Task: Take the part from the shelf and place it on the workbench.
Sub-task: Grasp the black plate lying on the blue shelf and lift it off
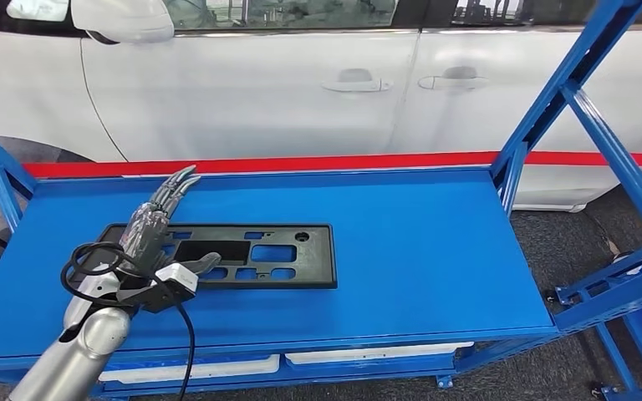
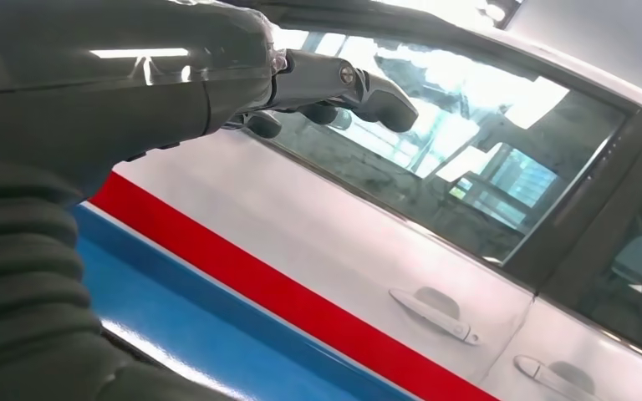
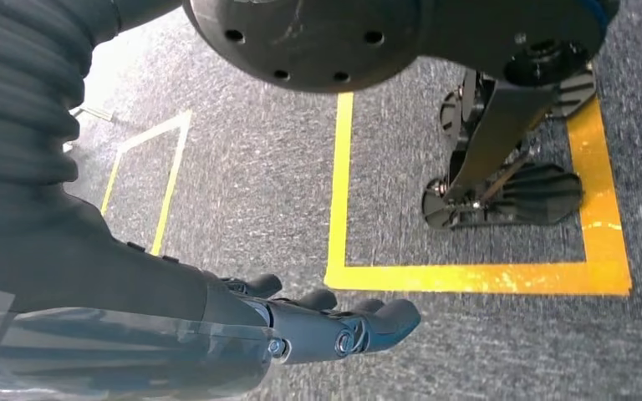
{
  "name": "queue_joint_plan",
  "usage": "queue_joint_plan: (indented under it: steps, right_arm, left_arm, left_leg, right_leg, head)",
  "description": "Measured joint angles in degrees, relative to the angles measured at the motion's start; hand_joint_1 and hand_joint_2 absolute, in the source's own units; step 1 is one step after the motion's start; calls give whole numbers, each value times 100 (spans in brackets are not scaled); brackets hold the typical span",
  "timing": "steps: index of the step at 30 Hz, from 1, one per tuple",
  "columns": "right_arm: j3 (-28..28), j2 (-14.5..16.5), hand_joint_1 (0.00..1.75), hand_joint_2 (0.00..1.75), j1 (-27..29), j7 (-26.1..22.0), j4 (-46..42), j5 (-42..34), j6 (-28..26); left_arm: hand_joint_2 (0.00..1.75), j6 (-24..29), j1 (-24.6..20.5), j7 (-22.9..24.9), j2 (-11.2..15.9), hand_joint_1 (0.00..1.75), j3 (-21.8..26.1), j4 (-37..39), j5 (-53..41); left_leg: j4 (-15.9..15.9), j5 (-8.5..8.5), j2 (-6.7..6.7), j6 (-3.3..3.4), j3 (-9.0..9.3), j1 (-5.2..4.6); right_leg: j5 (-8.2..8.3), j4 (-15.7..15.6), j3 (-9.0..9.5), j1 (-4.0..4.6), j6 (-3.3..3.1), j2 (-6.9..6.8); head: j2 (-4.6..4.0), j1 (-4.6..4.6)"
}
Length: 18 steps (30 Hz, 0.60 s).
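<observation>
Right now our left hand (image 1: 155,230) hovers over the left end of the part (image 1: 251,254), a flat black plastic panel with several cut-outs, which lies flat on the blue shelf (image 1: 418,251). Its long axis runs across our view, side to side, roughly parallel to the shelf's front edge. Our fingers (image 1: 175,185) are stretched out and apart, pointing away from us over the panel's far-left corner, while the thumb (image 1: 205,261) reaches in over the panel's near part; we hold nothing, and we cannot tell whether the hand touches the plastic or sits just above it. Most of the part extends to the right of the hand, so we judge that a grasp here would take it by one end and leave the long side unsupported. Our right hand (image 3: 334,327) hangs low above grey floor marked with yellow tape (image 3: 468,276), fingers loosely extended with nothing in them, well apart from the shelf, so the left hand is plainly the nearer one. Blue frame struts (image 1: 585,109) rise at the shelf's right, and a white car (image 1: 301,83) stands close behind, beyond a separate red band.
</observation>
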Motion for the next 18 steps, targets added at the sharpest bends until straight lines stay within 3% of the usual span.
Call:
queue_joint_plan:
  steps: [4, 10, 15, 18]
  right_arm:
    - [1, 0, 0, 175, -2, 1, 0, 1, -3]
    - [21, 2, 0, 175, -3, 2, 0, 29, 4]
    - [38, 2, 0, 175, -4, 2, 0, 38, 4]
    - [44, 2, 0, 175, -8, 2, 0, 53, 7]
  left_arm:
    - [175, 26, 2, -58, 28, 0, 0, -1, 38]
    - [175, 205, 62, -438, 93, 0, 30, -126, 233]
    - [175, 187, 119, -650, 204, 0, 50, -275, 376]
    - [175, -97, 153, -921, 266, 0, 52, -367, 744]
  left_leg:
    - [2, -12, 2, 36, 2, -11]
    - [6, -11, 4, 48, 4, -19]
    - [6, -8, 5, 45, 12, -12]
    - [6, -5, 5, 41, 13, -8]
  right_leg:
    - [5, -26, 11, -5, 23, -1]
    - [10, -31, 11, -17, 135, -3]
    - [8, -20, 9, -5, 147, -5]
    - [8, -11, 5, 5, 146, -6]
  head:
    - [0, 0]
    - [0, -1]
    - [0, -1]
    - [0, -1]
